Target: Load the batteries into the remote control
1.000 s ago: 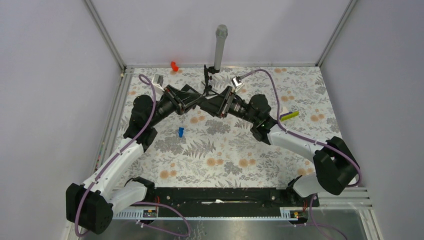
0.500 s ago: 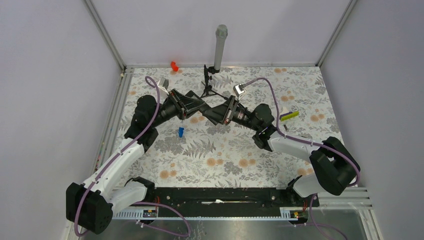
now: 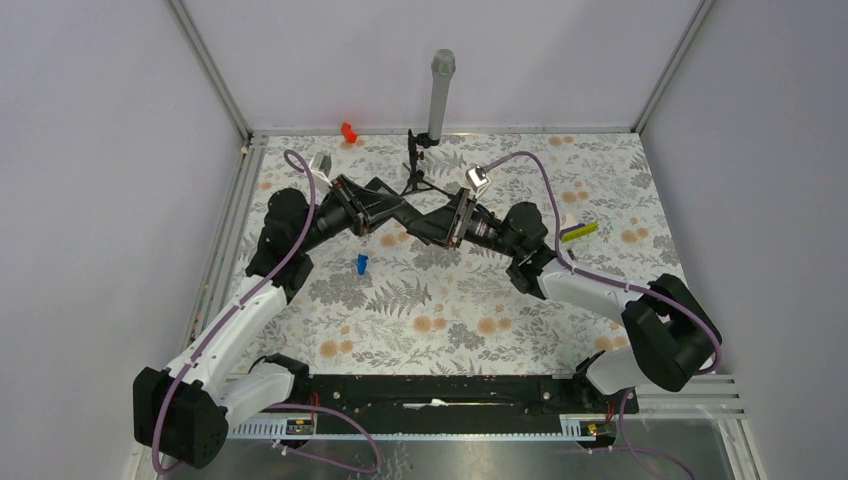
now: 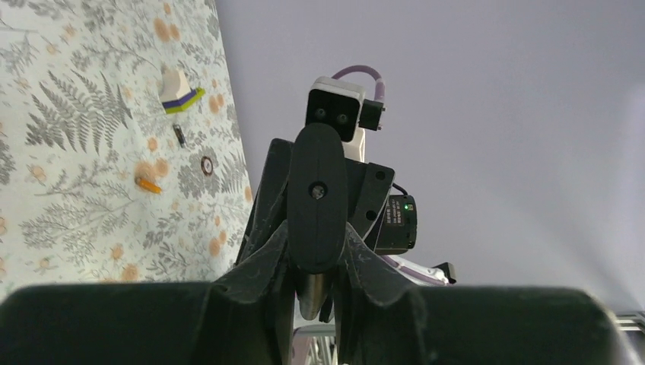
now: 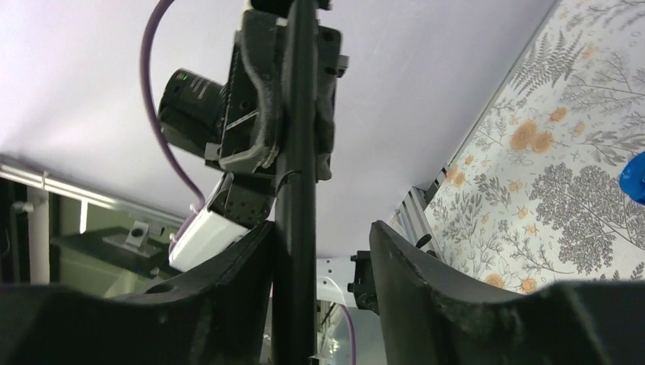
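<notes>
The remote control [image 4: 319,198], a slim black bar, is held off the table between the two grippers. It points end-on at the left wrist camera and shows edge-on in the right wrist view [image 5: 295,152]. My left gripper [image 4: 318,251] is shut on one end of it. My right gripper [image 5: 323,236] is open around the other end: one finger touches the bar, the other stands apart. In the top view the grippers [image 3: 398,212] [image 3: 422,222] meet mid-table and hide part of the remote. One orange battery [image 4: 148,185] lies on the floral cloth.
A blue piece [image 3: 361,263] lies just in front of the grippers. A yellow-green stick [image 3: 579,230] lies at the right. A grey post [image 3: 440,95] on a black tripod [image 3: 414,170] stands behind the grippers. A red piece [image 3: 348,131] sits at the back edge.
Both wrists have sunk and come slightly nearer, still joined at the remote. The right arm's elbow has shifted a little. The left grip is unchanged.
</notes>
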